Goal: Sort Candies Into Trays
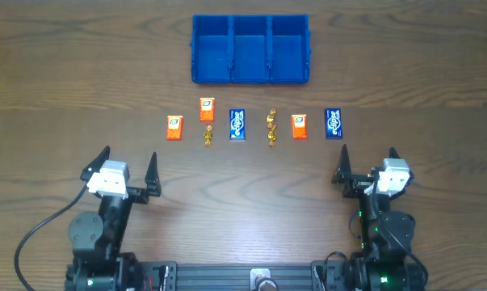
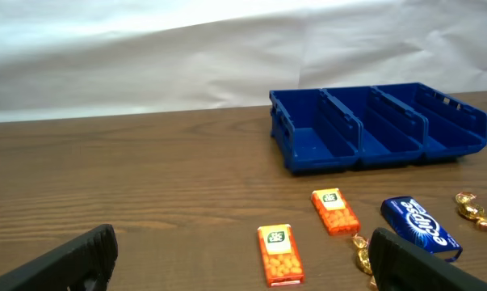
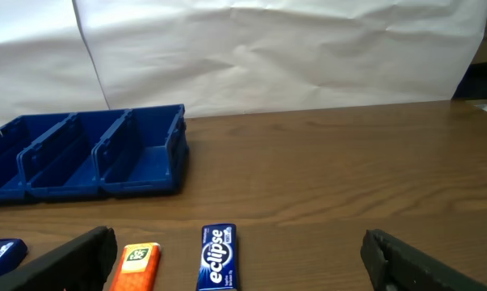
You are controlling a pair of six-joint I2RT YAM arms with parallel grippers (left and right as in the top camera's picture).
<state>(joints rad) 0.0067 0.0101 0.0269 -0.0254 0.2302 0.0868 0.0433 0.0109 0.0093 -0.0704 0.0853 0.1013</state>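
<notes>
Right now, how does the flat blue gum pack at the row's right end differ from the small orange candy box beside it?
The gum pack is dark blue with white print; the candy box is orange with a pale label. The gum pack is longer than the candy box. Both lie flat on the table.

Blue pack [image 3: 1, 253], orange box [image 3: 136, 267] cropped at edge.

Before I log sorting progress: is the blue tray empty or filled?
Empty. All three compartments of the blue tray show bare floors; the candies lie on the table outside it.
</notes>
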